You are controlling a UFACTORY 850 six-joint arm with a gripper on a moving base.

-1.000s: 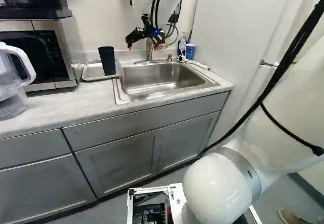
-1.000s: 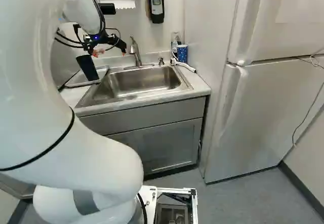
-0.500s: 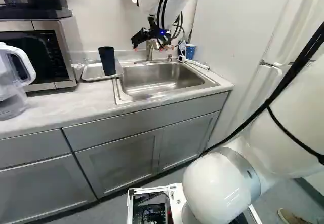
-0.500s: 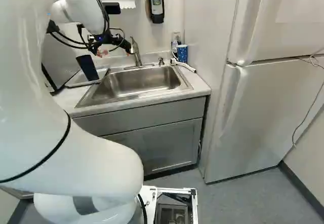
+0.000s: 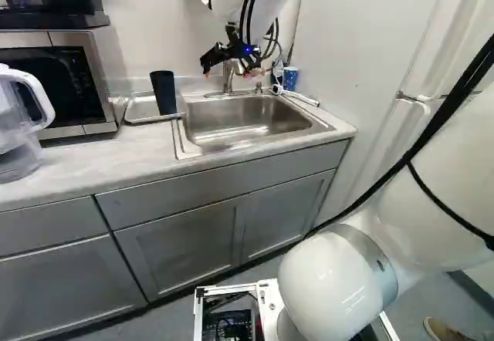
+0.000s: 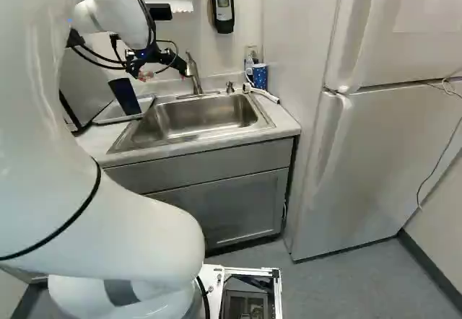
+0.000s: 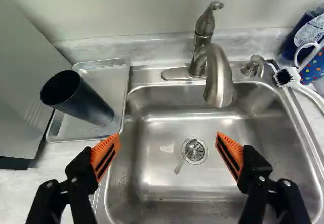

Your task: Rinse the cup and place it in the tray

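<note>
The gripper hung above the sink with nothing in its grasp, its two orange pads spread wide apart; the dark cup stood upright, mouth up, in the tray, its foot nearer the tray's sink-side edge and front corner; the tray lay on the worktop close to its back edge, between the microwave and the sink; a clear pitcher stood in front of the microwave, at the left of the left base view.

The faucet rose from the sink's back edge, its spout over the basin and ahead of the gripper; a spoon lay in the sink, one end over the drain; at the sink's back corner, on the side away from the tray, the head of a white brush rested near a blue dotted cup and a bottle.
</note>
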